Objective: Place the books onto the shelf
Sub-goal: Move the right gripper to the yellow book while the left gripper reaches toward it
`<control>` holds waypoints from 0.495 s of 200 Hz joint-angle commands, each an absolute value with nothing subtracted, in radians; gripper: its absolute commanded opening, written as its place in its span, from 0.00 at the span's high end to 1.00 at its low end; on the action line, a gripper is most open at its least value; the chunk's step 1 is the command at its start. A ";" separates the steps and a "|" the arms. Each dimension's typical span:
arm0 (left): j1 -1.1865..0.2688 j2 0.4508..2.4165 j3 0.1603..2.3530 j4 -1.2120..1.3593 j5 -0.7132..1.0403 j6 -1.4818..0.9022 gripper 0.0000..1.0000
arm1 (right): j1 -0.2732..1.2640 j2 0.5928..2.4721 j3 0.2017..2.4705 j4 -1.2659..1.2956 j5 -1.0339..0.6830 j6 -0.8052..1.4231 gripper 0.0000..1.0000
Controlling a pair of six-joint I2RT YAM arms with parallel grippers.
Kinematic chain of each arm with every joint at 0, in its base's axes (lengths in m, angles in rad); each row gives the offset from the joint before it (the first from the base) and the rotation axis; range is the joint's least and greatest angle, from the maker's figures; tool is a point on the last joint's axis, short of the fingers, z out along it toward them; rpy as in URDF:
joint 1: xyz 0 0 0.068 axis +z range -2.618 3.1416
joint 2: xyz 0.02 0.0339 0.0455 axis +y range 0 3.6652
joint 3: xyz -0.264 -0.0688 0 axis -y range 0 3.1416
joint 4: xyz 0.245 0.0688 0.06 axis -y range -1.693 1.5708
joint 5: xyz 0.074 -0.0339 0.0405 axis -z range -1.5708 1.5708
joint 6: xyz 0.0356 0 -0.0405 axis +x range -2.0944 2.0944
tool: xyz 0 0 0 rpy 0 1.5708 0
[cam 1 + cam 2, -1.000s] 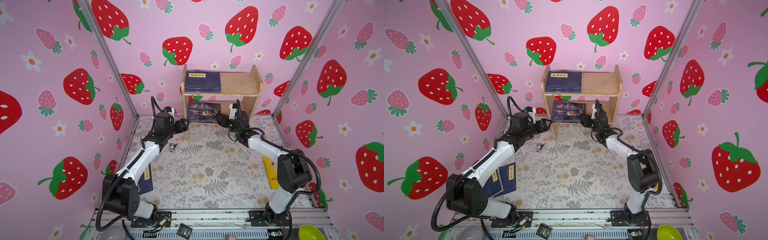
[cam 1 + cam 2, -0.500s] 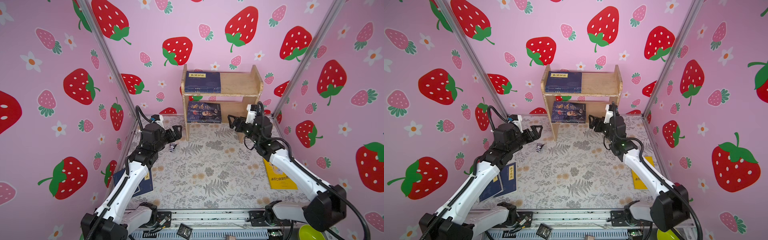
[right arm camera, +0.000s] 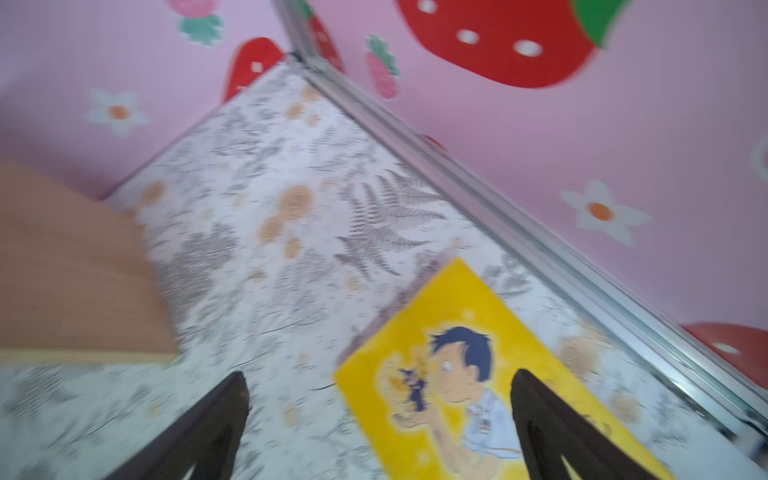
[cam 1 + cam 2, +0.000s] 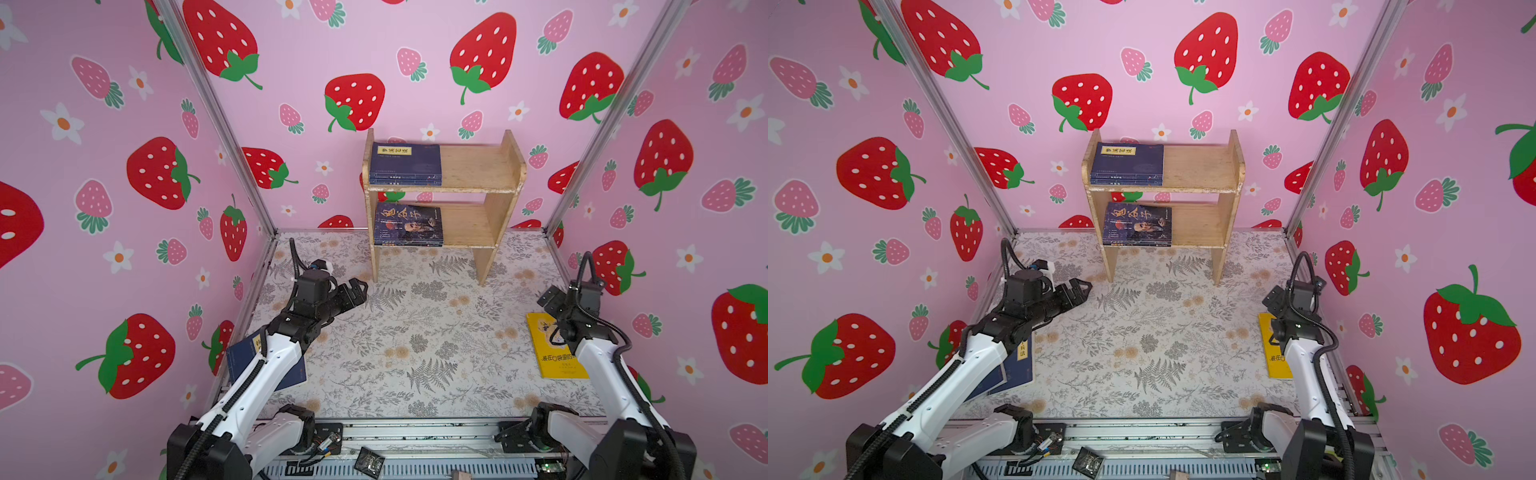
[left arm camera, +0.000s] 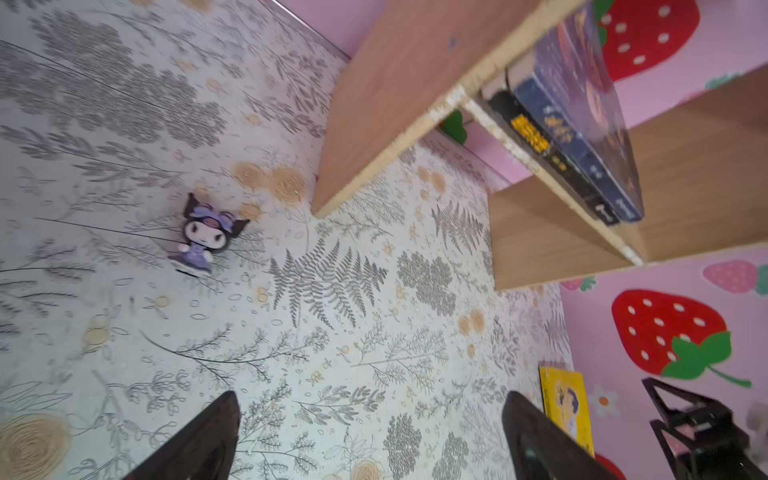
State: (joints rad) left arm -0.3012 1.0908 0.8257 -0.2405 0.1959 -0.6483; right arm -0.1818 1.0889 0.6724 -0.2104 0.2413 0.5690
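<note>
The shelf [image 4: 473,166] was built of light, unpainted wood: two flat boards, rounded side panels and short legs. It was stood on a table [image 4: 415,332] covered with a matt sheet printed with grey ferns and tan blooms, and pink walls [image 4: 291,50] printed with strawberries were set around it. The left pincer [image 4: 360,293] was held wide open above the table, with nothing between its dark, tapered fingers. The right pincer [image 3: 379,395] was likewise spread wide and empty.

A second before, the right pincer had been pushed in at the lower tier, beside the dark paperback [image 4: 409,224]. Both arms had since been drawn back, so that the shelf was left well ahead of each pincer. The dark paperback had been left flat in its place.

On the upper tier a flat stack of navy paperbacks [image 4: 405,164] with a yellow title label was kept at the end nearer the left pincer. On the lower tier, at the same end, the dark paperback, marked with an old man's face, was laid upon a black-spined book [image 5: 569,177]. A yellow paperback [image 4: 555,363] with a cartoon boy was laid flat on the table just beneath and behind the right pincer. A navy book [image 4: 1019,372] was laid on the table behind the left pincer, partly hidden under its arm. A small figurine [image 5: 208,235], purple and black with pointed ears, was stood on the table ahead of the left pincer, apart from the shelf's leg.
</note>
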 commanded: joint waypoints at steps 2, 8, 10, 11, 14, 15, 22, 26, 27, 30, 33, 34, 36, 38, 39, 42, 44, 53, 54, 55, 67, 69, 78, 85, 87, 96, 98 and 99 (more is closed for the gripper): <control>-0.391 1.133 0.868 -0.211 0.303 -0.560 0.01 | -0.281 1.181 0.675 -0.212 0.201 0.543 0.00; -0.423 1.147 0.877 -0.205 0.316 -0.544 0.01 | -0.292 1.209 0.674 -0.201 0.205 0.531 0.00; -0.434 1.154 0.880 -0.204 0.317 -0.540 0.01 | -0.294 1.217 0.673 -0.197 0.209 0.528 0.00; -0.438 1.158 0.881 -0.202 0.317 -0.538 0.01 | -0.295 1.223 0.672 -0.196 0.213 0.526 0.00; -0.456 1.166 0.883 -0.198 0.318 -0.534 0.01 | -0.297 1.237 0.672 -0.191 0.223 0.523 0.00; -0.461 1.170 0.883 -0.196 0.318 -0.533 0.01 | -0.297 1.240 0.672 -0.190 0.227 0.522 0.00; -0.501 1.195 0.891 -0.177 0.318 -0.527 0.01 | -0.302 1.274 0.672 -0.186 0.240 0.517 0.00; -0.525 1.212 0.895 -0.165 0.313 -0.527 0.01 | -0.308 1.289 0.672 -0.182 0.241 0.516 0.00; -0.531 1.216 0.895 -0.162 0.311 -0.528 0.01 | -0.310 1.294 0.672 -0.181 0.240 0.516 0.00; -0.549 1.230 0.897 -0.152 0.306 -0.531 0.01 | -0.314 1.307 0.670 -0.176 0.234 0.515 0.00; -0.567 1.243 0.900 -0.139 0.300 -0.534 0.01 | -0.320 1.316 0.667 -0.169 0.225 0.515 0.00; -0.572 1.248 0.902 -0.134 0.299 -0.535 0.01 | -0.322 1.320 0.666 -0.166 0.223 0.515 0.00; -0.582 1.258 0.902 -0.125 0.298 -0.539 0.01 | -0.325 1.324 0.662 -0.159 0.217 0.515 0.00; -0.593 1.269 0.904 -0.113 0.299 -0.542 0.01 | -0.331 1.329 0.659 -0.150 0.210 0.517 0.00; -0.598 1.274 0.904 -0.108 0.300 -0.544 0.01 | -0.333 1.333 0.657 -0.146 0.206 0.517 0.00; -0.610 1.291 0.908 -0.089 0.305 -0.548 0.01 | -0.339 1.340 0.652 -0.134 0.196 0.518 0.00; -0.622 1.301 0.911 -0.079 0.307 -0.553 0.01 | -0.342 1.345 0.648 -0.126 0.194 0.518 0.00; -0.671 1.353 0.927 -0.029 0.312 -0.565 0.01 | -0.353 1.362 0.644 -0.109 0.204 0.517 0.00; -0.676 1.358 0.929 -0.024 0.311 -0.566 0.01 | -0.353 1.364 0.645 -0.108 0.205 0.516 0.00; -0.681 1.362 0.932 -0.020 0.310 -0.567 0.01 | -0.354 1.365 0.645 -0.108 0.209 0.515 0.00; -0.740 1.422 0.966 0.016 0.305 -0.566 0.01 | -0.356 1.376 0.647 -0.099 0.244 0.502 0.00; -0.747 1.432 0.974 0.020 0.305 -0.566 0.01 | -0.355 1.377 0.647 -0.098 0.248 0.497 0.00; -0.776 1.475 1.006 0.037 0.310 -0.566 0.01 | -0.360 1.385 0.648 -0.090 0.267 0.487 0.00; -0.792 1.512 1.032 0.054 0.332 -0.569 0.01 | -0.368 1.394 0.646 -0.082 0.273 0.481 0.00; -0.795 1.521 1.039 0.057 0.343 -0.569 0.01 | -0.370 1.399 0.645 -0.080 0.273 0.480 0.00; -0.807 1.567 1.075 0.065 0.371 -0.580 0.01 | -0.386 1.422 0.646 -0.077 0.254 0.480 0.00; -0.809 1.578 1.082 0.066 0.373 -0.582 0.01 | -0.389 1.428 0.646 -0.076 0.245 0.480 0.00; -0.811 1.581 1.086 0.066 0.376 -0.582 0.01 | -0.390 1.430 0.647 -0.077 0.242 0.480 0.00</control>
